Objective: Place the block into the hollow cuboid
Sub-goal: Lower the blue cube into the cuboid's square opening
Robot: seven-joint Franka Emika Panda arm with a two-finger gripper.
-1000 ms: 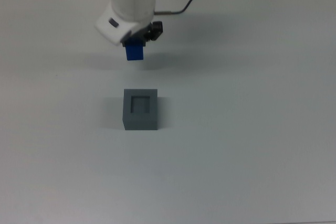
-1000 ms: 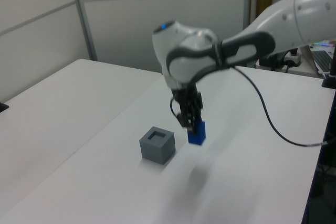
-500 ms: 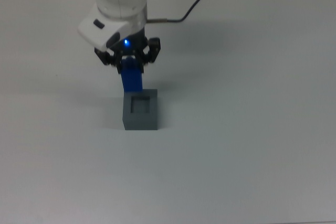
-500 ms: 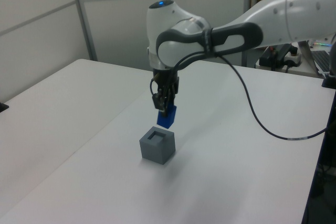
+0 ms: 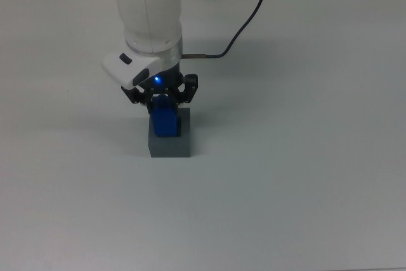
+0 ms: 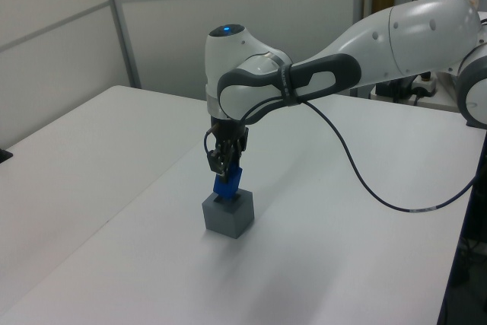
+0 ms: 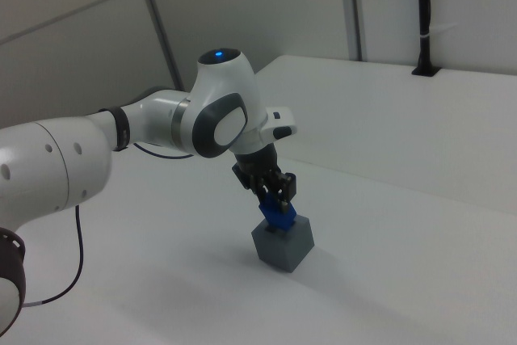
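The blue block (image 5: 163,120) (image 6: 227,186) (image 7: 278,216) hangs directly over the top hole of the grey hollow cuboid (image 5: 170,145) (image 6: 229,215) (image 7: 283,244), which stands on the white table. Its lower end is at or just inside the hole, and it hides the opening in the top view. My gripper (image 5: 162,101) (image 6: 221,168) (image 7: 273,194) is shut on the block's upper part, pointing straight down above the cuboid.
The white table (image 5: 304,157) stretches all round the cuboid. A black cable (image 5: 244,20) runs from the arm toward the top view's upper edge. Grey wall panels (image 6: 152,5) stand behind the table in the left view.
The gripper has carried the block from beside the cuboid's far edge to directly over its hole and lowered it onto the opening. The cuboid has stayed in place.
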